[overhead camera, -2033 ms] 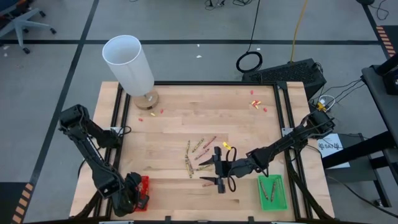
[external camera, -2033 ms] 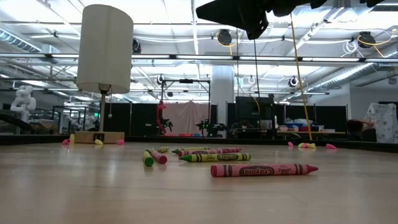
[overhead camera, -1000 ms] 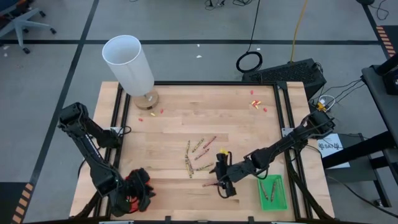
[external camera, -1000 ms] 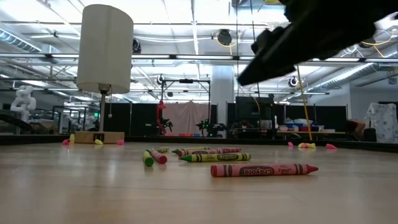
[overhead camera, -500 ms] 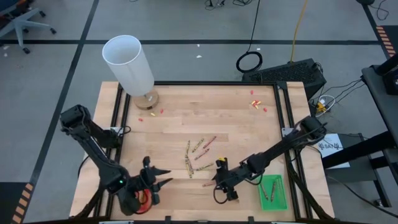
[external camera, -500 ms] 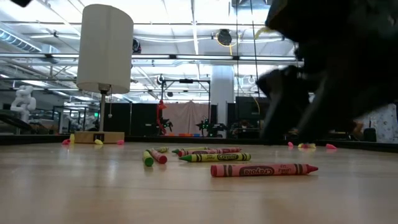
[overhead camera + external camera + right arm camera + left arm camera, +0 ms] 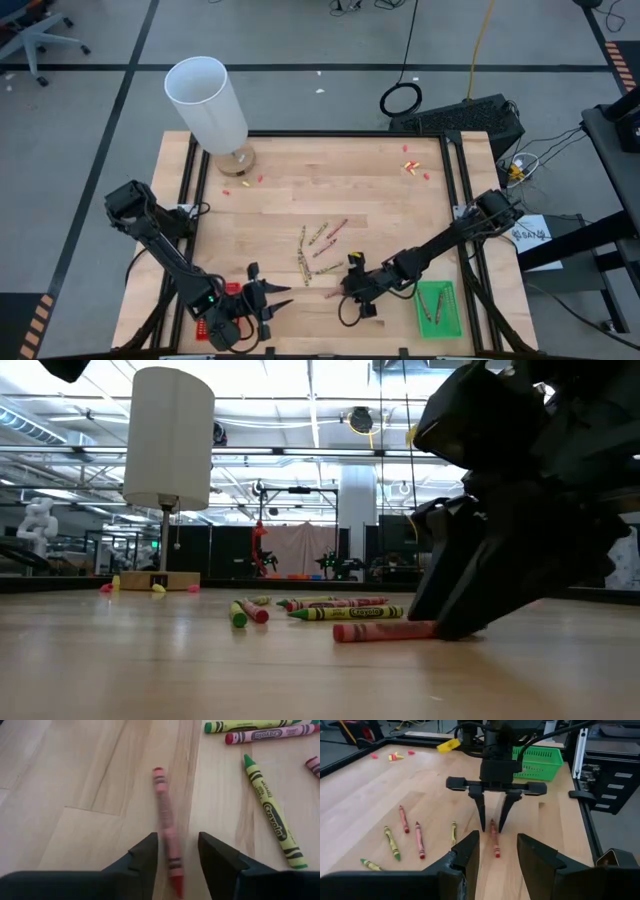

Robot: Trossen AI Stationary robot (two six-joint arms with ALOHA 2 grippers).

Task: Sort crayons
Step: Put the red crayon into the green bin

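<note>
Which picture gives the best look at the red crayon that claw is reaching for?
The right wrist view: the red crayon lies full length on the wood between the right claw's open fingers. The left wrist view shows it from the front under that claw. The low view hides one end behind the claw. In the high view it is a tiny sliver.

One camera hangs overhead, looking straight down on the whole table (image 7: 380, 200) and both arms. Another sits at table-top height, facing level across the wood into the room behind, very near the right end effector (image 7: 455, 625). Each wrist camera looks forward past its own dark fingers: the left one faces the right end effector (image 7: 491, 827) from close by, at its twelve o'clock. All four views share the red crayon (image 7: 165, 832) beneath that end effector.
</note>
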